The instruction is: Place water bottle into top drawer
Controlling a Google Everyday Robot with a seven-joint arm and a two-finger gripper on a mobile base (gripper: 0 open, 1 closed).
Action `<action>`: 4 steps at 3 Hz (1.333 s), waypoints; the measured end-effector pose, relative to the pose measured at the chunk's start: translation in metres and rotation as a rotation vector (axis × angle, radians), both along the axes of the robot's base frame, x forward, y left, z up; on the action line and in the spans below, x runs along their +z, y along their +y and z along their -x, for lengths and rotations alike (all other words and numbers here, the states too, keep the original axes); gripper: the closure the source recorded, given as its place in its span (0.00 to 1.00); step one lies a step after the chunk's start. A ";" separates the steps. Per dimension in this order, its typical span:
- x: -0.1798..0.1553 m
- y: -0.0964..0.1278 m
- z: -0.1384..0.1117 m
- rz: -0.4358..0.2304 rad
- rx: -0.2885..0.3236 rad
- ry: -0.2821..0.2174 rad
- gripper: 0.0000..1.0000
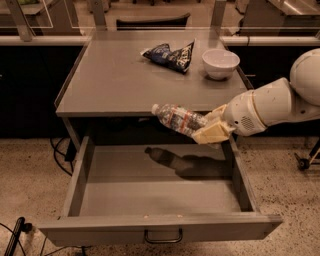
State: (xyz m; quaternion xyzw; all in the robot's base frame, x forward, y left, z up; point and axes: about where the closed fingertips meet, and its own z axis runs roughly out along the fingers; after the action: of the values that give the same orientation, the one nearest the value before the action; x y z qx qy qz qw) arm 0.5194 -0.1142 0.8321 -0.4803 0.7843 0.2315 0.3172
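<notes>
— What sort of place is this?

— A robot lab or test room, furnished like an office break area. The grey metal table (115,80), with its top drawer (160,227) pulled open beneath, is plain office stock. A white bowl (220,63) and a snack bag (169,54) sit at the table's back.

— What else?

— Speckled hard floor (30,170) around the table, loose cables (59,159) left of it, a chair back (152,22) and metal-framed clear panels (55,15) behind it. A white robot arm (270,105) reaches in from the table's right. Its gripper (212,131), at the table's front edge above the drawer, is clamped round a water bottle (177,119).
</notes>
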 end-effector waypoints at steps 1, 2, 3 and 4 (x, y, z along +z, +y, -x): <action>0.008 0.021 -0.009 -0.024 0.027 0.005 1.00; -0.008 0.048 -0.002 -0.020 0.082 0.023 1.00; -0.035 0.064 0.010 -0.010 0.121 0.053 1.00; -0.067 0.067 0.014 0.010 0.126 0.082 1.00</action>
State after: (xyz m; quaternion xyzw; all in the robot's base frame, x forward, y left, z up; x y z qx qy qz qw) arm 0.5050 -0.0473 0.7649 -0.5205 0.7659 0.2666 0.2671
